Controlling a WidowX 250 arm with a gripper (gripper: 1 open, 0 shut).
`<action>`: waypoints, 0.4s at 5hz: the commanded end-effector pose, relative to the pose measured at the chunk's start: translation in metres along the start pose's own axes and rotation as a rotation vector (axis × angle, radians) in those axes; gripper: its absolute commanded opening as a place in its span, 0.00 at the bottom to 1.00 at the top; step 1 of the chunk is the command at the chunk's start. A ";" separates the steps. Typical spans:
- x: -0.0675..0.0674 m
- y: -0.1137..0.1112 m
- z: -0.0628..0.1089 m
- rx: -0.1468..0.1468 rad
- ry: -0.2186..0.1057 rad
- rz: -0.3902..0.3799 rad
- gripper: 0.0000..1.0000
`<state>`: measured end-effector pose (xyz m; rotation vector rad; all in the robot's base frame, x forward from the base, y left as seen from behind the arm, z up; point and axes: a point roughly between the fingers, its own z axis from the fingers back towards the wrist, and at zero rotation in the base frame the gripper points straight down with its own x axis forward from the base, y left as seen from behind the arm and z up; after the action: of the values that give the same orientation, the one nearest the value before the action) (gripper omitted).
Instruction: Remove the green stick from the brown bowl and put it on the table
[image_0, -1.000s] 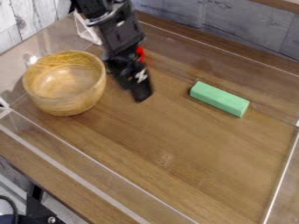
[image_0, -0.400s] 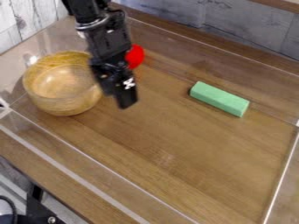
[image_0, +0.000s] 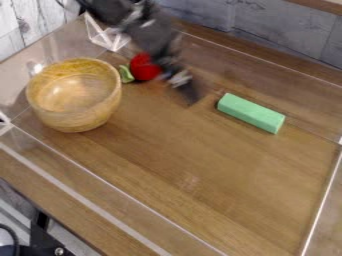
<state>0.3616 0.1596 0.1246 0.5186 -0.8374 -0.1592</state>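
The green stick (image_0: 251, 112) lies flat on the table (image_0: 187, 170), right of centre and outside the bowl. The brown bowl (image_0: 74, 93) stands at the left and looks empty inside. My gripper (image_0: 187, 92) is motion-blurred; it hangs low over the table between the bowl and the green stick, a short way left of the stick and holding nothing that I can see. The blur hides how its jaws stand.
A red ball (image_0: 144, 70) lies just right of the bowl, behind the gripper, with a small green thing (image_0: 124, 73) beside it. Low clear plastic walls (image_0: 254, 48) edge the tabletop.
The gripper has swung from beside the bowl's right rim to the right, toward the green stick. The red ball now shows mostly. Stick and bowl have not moved.
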 end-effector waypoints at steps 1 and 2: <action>0.007 0.017 0.010 0.001 -0.025 -0.024 1.00; 0.006 0.024 0.025 -0.040 -0.016 -0.032 1.00</action>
<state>0.3429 0.1695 0.1314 0.4570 -0.7950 -0.1903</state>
